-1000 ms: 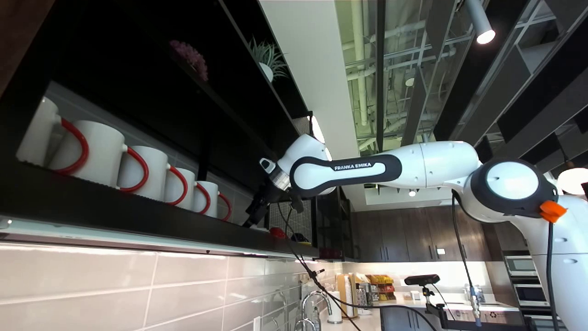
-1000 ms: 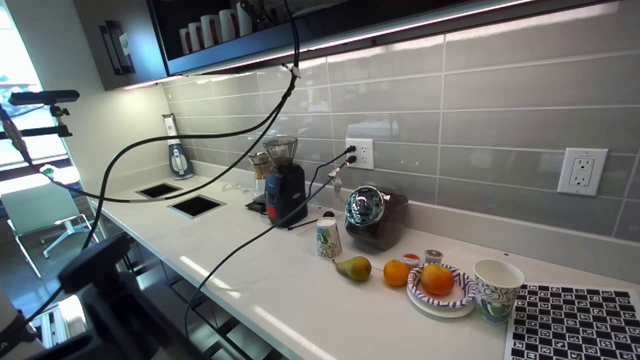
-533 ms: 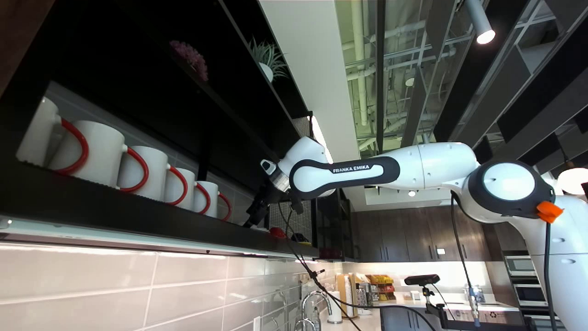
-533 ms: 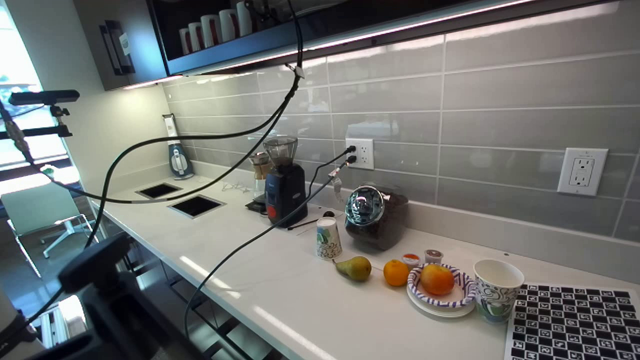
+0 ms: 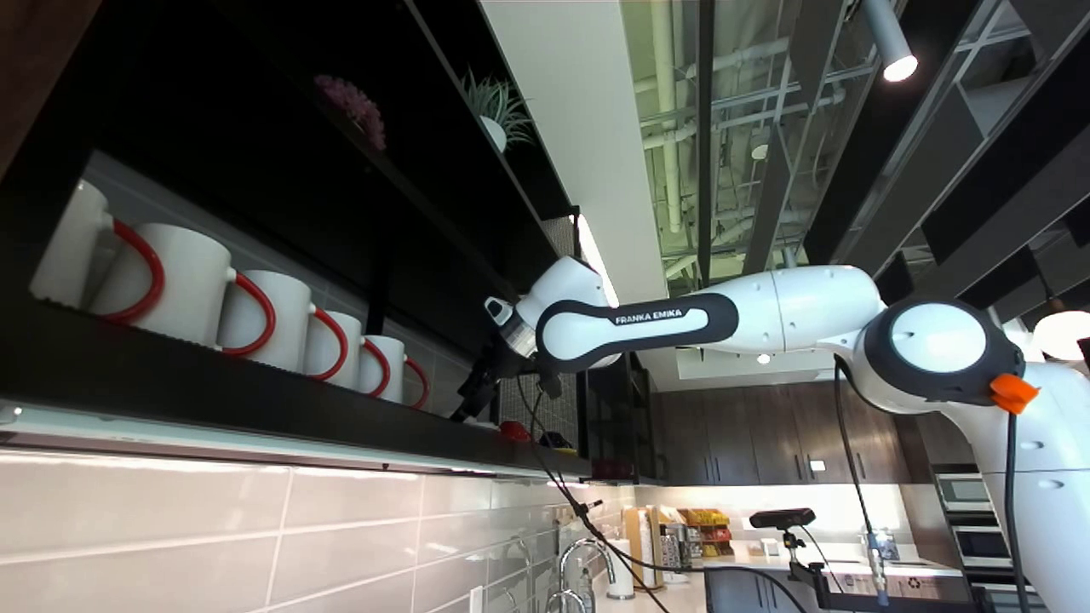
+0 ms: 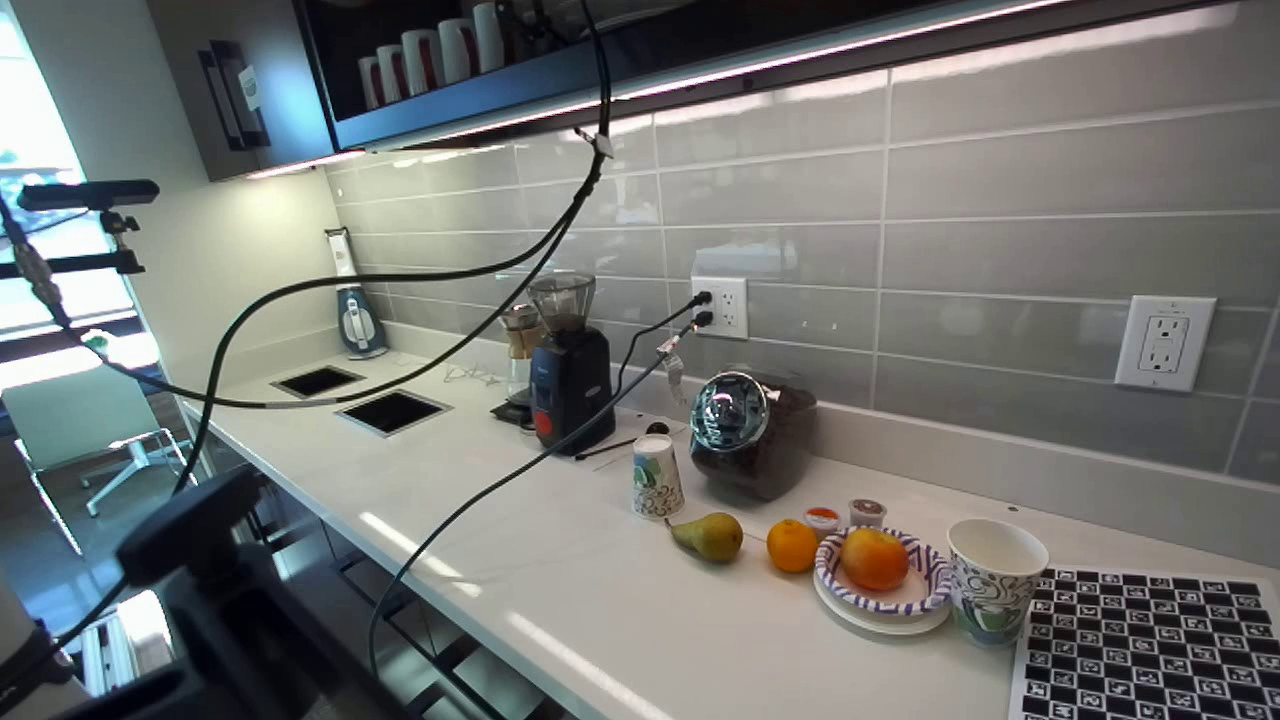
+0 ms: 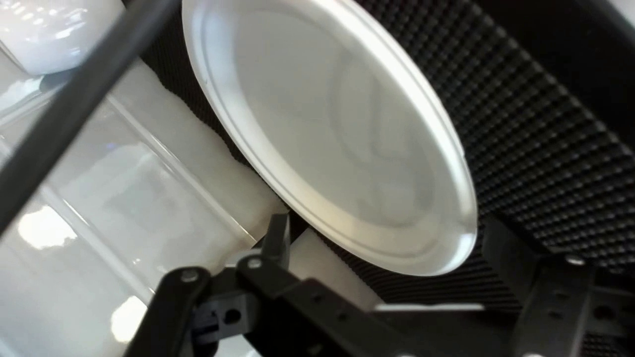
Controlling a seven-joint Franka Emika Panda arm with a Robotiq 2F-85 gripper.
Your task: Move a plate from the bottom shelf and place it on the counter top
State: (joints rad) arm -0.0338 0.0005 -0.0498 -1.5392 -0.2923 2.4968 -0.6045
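The plate [image 7: 327,119] is round, pale and whitish, large in the wrist view. It lies on the ribbed black surface of the bottom shelf [image 7: 536,119]. The shelf's black front edge also shows in both exterior views [image 5: 255,383] [image 6: 460,98]. My gripper [image 7: 389,229] is open, one finger on each side of the plate's near end, with small gaps between fingers and rim. In an exterior view the gripper [image 5: 467,410] reaches down to the shelf past the mugs; the plate is mostly hidden there. The white counter top [image 6: 600,610] runs below the shelf.
White mugs with red handles [image 5: 264,319] stand in a row beside the gripper. A red item [image 5: 514,430] is on its far side. A higher dark shelf [image 5: 409,183] hangs above. The counter holds a pear [image 6: 712,538], fruit bowl [image 6: 930,570], cups and a grinder [image 6: 572,380].
The arm's elbow and forearm have shifted slightly left and the wrist slightly down. The hanging cables have moved a little. The fingertips stay nearly in place at the shelf.
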